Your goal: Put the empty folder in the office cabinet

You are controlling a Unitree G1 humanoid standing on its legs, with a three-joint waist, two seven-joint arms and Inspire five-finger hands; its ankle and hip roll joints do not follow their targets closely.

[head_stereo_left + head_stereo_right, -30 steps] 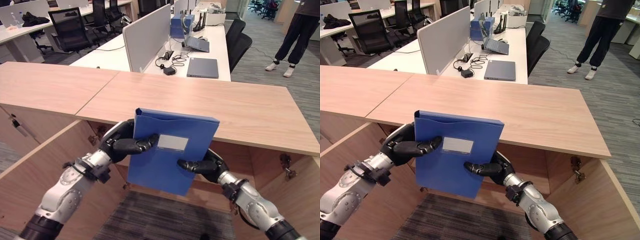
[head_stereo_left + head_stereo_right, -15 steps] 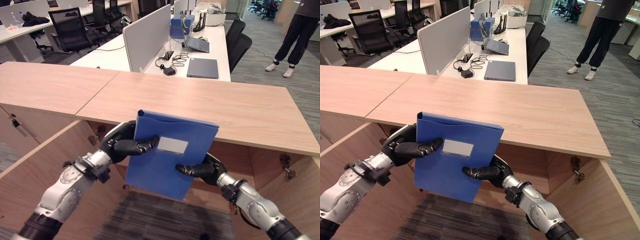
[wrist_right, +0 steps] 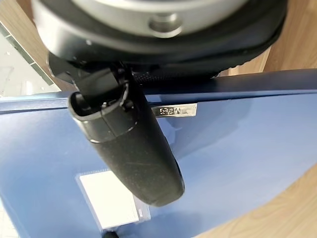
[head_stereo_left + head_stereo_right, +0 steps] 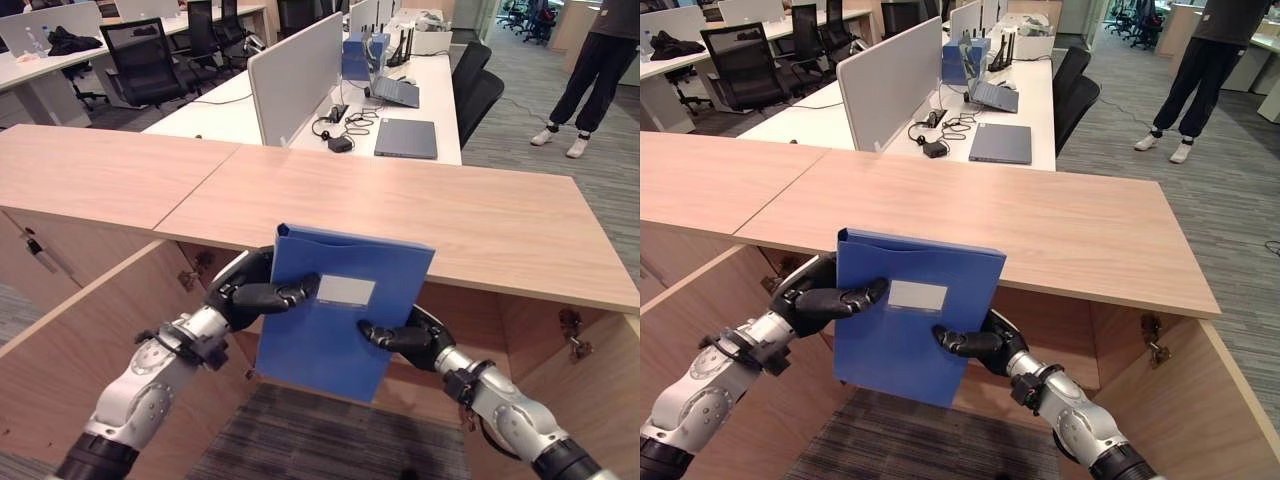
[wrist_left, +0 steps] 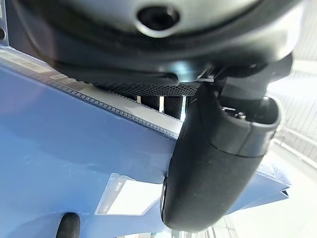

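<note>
A blue box folder (image 4: 340, 305) with a white label stands upright in the air, just in front of the open cabinet (image 4: 470, 215) and below its wooden top. My left hand (image 4: 250, 292) is shut on the folder's left edge, thumb across the front face near the label. My right hand (image 4: 405, 335) is closing on its lower right edge, thumb on the front. The left wrist view has the thumb (image 5: 218, 163) pressed on the blue face (image 5: 69, 163). In the right wrist view, the thumb (image 3: 131, 146) lies on the folder (image 3: 237, 144) too.
The cabinet's doors swing open at both sides, left door (image 4: 70, 330) and right door (image 4: 590, 400). Grey carpet (image 4: 320, 440) lies below. Behind are office desks with a closed laptop (image 4: 405, 135), a divider and chairs. A person (image 4: 590, 75) stands at the far right.
The folder and both hands have moved slightly forward and down toward the cabinet opening; the left hand keeps its hold on it and the right hand is closing.
</note>
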